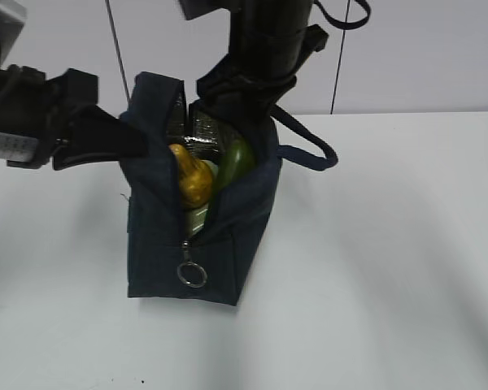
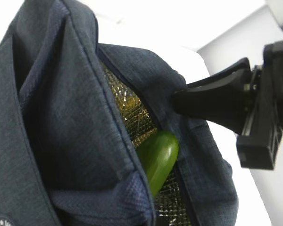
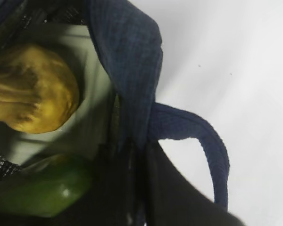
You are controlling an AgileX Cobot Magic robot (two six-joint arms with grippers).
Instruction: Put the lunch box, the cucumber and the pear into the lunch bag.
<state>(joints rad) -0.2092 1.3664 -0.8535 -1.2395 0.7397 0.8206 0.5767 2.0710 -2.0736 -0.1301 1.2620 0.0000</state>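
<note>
On the white tabletop (image 1: 374, 268): all three items sit inside the lunch bag (image 1: 159, 244).

Through the bag's unzipped mouth the pear (image 1: 191, 175) stands upright beside the cucumber (image 1: 234, 162), whose rounded end pokes up against the foil lining; a pale green sliver below them, and the sage surface behind the pear in the right wrist view, looks like the lunch box (image 1: 197, 218) lying at the bottom. The left claw (image 1: 138, 140) is clenched on the bag's left rim, holding the opening apart. The right claw (image 1: 228, 106) reaches down at the mouth's far side, pinched together; it appears to grip the right rim, though its tips are hidden. By my reading the packing is done, and only letting go and withdrawing remain; the zipper is undone.
</note>
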